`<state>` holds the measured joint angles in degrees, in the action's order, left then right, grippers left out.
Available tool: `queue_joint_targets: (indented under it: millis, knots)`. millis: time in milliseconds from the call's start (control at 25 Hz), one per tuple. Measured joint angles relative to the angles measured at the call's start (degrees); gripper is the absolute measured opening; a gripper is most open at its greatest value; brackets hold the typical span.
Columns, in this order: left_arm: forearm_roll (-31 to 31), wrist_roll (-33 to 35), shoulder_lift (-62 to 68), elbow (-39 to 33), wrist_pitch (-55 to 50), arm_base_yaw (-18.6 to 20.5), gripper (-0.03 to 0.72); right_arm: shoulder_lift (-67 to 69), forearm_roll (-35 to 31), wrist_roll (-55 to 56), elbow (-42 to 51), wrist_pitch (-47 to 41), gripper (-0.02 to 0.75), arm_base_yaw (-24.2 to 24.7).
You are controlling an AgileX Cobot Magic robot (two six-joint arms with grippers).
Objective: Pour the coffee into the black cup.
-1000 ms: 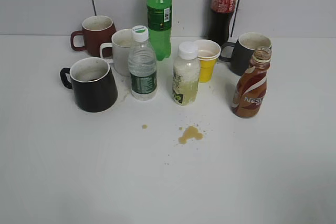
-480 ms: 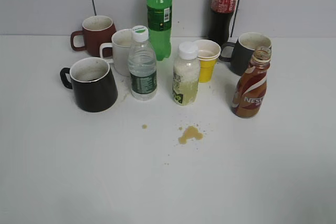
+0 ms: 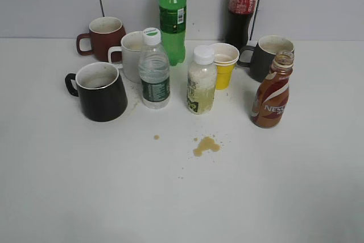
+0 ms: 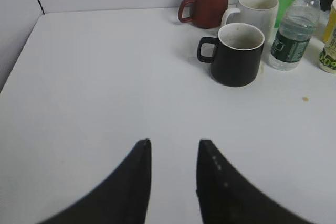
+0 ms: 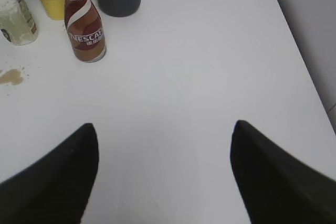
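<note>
White table (image 5: 210,51): coffee (image 5: 84,27) well beyond wide-spread right fingers (image 5: 58,177).

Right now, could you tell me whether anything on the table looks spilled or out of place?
Yes: a tan-brown puddle with small splatter lies on the white table, in front of the white-capped pale bottle, and a smaller drop lies to its left. The Nescafe bottle stands upright, uncapped. Nothing is tipped over.

The cola bottle (image 3: 242,4) loses its top at the frame edge, and both pincers' bases are cut off.
</note>
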<state>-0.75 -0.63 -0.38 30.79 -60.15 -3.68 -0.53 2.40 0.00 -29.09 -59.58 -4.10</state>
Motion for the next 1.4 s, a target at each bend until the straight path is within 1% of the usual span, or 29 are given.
queue_joint_targets:
  millis: [320,400,480,560,720,840,920,1000,1200,1400]
  knots:
    - [-0.1,0.0,0.0,0.0,0.1,-0.1,0.232,0.0,0.0,0.0,0.0,0.0,0.587,0.0]
    - [0.0,0.0,0.0,0.3,0.9,-0.7,0.232,0.0,-0.3,0.0,-0.1,0.1,0.587,0.0]
    - [0.4,0.0,0.0,1.2,5.0,-1.6,0.232,0.1,-1.4,-0.4,-1.0,1.6,0.587,0.0]
    - [0.7,0.0,0.0,1.7,11.2,-2.3,0.232,1.6,-2.4,-1.7,-1.5,6.3,0.585,0.0]
    - [5.4,0.0,2.8,1.2,24.2,-3.3,0.232,8.1,-3.6,-4.3,-1.7,14.1,0.586,0.0]
    - [9.1,0.0,8.4,-1.1,34.2,-3.9,0.232,15.3,-4.5,-6.2,-1.7,21.2,0.586,-0.4]
    - [9.9,0.0,13.8,-2.6,41.4,-3.9,0.232,19.3,-4.6,-6.5,-1.7,26.2,0.586,-1.4]
    - [10.1,0.0,19.6,-3.6,48.0,-3.9,0.232,23.9,-4.6,-6.6,-1.7,32.7,0.586,-2.7]
    - [10.5,0.0,37.2,-3.8,63.5,-3.9,0.237,36.2,-4.6,-6.7,-1.7,42.0,0.587,-5.2]
    - [8.6,0.0,56.5,-3.9,73.5,-3.9,0.239,48.7,-5.2,-6.7,-1.7,51.1,0.587,-5.8]
